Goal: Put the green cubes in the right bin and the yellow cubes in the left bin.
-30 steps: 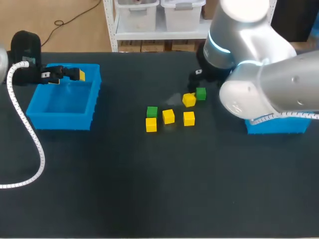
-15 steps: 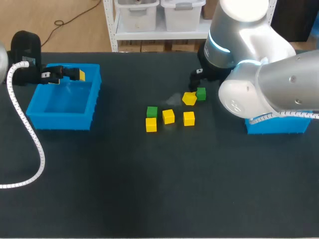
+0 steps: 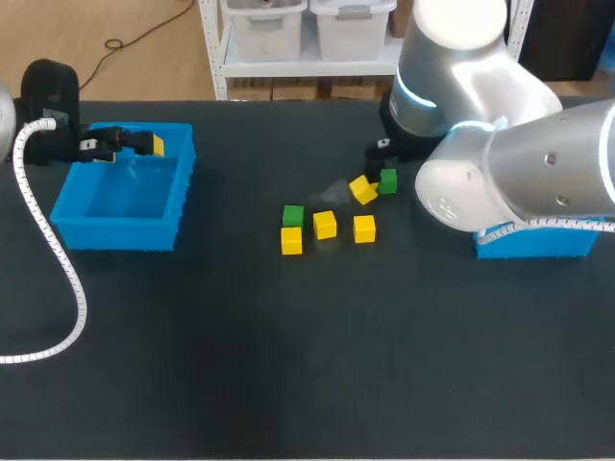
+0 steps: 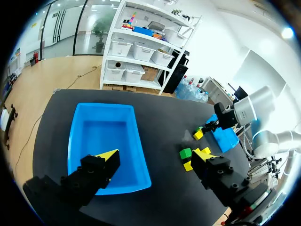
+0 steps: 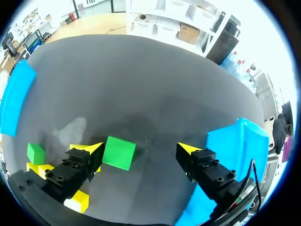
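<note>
Near the table's middle lie several cubes: a green cube (image 3: 387,181) (image 5: 119,152) touching a tilted yellow cube (image 3: 362,189), a second green cube (image 3: 293,216), and yellow cubes (image 3: 325,225) (image 3: 363,229) (image 3: 291,241). My right gripper (image 5: 138,150) is open and low over the table. The first green cube sits between its fingers, close to one of them, and the tilted yellow cube lies against that finger's outer side. My left gripper (image 3: 130,144) (image 4: 155,157) hangs open and empty over the far rim of the left blue bin (image 3: 72,206) (image 4: 106,136), which looks empty.
The right blue bin (image 3: 533,245) (image 5: 230,141) stands at the table's right, mostly hidden in the head view by my right arm (image 3: 480,144). A white cable (image 3: 58,259) loops from my left arm over the table's left side.
The yellow cube beside the green one has tipped and turned slightly, nudged by my right gripper's finger. My right arm has shifted a little to the left. The left arm has kept still.
</note>
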`<state>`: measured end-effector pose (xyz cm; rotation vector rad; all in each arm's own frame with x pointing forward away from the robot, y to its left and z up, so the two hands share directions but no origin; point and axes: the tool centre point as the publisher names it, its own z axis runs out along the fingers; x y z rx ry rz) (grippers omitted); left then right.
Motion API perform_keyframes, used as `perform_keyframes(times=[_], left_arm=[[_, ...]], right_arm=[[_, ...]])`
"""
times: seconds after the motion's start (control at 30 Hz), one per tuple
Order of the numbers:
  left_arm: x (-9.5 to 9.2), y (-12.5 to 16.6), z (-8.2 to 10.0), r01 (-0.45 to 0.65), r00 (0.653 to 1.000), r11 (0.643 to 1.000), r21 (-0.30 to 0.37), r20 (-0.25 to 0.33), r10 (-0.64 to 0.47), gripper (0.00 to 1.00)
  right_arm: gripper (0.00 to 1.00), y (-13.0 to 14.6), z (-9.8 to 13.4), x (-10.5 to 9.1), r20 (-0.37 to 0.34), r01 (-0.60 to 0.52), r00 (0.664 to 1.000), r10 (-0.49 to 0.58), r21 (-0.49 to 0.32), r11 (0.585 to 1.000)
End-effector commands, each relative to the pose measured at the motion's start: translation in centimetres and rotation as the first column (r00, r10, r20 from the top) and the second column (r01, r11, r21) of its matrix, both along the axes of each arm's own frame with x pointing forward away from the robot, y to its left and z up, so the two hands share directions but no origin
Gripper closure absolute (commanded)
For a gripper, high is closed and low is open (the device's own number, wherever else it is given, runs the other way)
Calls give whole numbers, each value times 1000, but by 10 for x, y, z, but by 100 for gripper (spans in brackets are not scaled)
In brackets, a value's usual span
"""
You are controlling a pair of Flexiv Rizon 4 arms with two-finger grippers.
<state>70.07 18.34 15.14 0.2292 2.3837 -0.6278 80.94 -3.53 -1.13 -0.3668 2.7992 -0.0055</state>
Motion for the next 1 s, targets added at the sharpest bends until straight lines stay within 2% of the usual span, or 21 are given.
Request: perform_keyframes(times=[0.03, 0.1, 0.13, 0.2, 0.27, 0.7, 0.83, 1.0], left_arm=[[-1, 1, -1, 3, 1000, 1000, -6, 6, -3, 0], [-1, 1, -1, 3, 1000, 1000, -6, 6, -3, 0], [-1, 1, -1, 3, 1000, 1000, -6, 6, -3, 0], [-1, 1, -1, 3, 1000, 1000, -6, 6, -3, 0], [-1, 1, -1, 3, 1000, 1000, -6, 6, -3, 0], [-1, 1, -1, 3, 1000, 1000, -6, 6, -3, 0], [-1, 1, -1, 3, 1000, 1000, -6, 6, -3, 0], [-1, 1, -1, 3, 1000, 1000, -6, 6, -3, 0]], right_arm=[[0, 3, -3, 8, -10, 3, 1000, -3, -6, 1000], [0, 3, -2, 9, -6, 4, 1000, -4, -5, 1000], [42, 4, -1, 9, -4, 4, 1000, -4, -2, 1000], [65, 5, 0, 9, 2, 7, 1000, -7, 2, 1000], [100, 6, 1, 8, 4, 10, 1000, -10, 8, 1000], [100, 8, 8, 4, 1, 15, 1000, -15, 41, 999], [100, 9, 33, 0, 62, -16, 998, 13, 52, 999], [100, -4, 83, -10, 183, -48, 983, 35, 66, 997]])
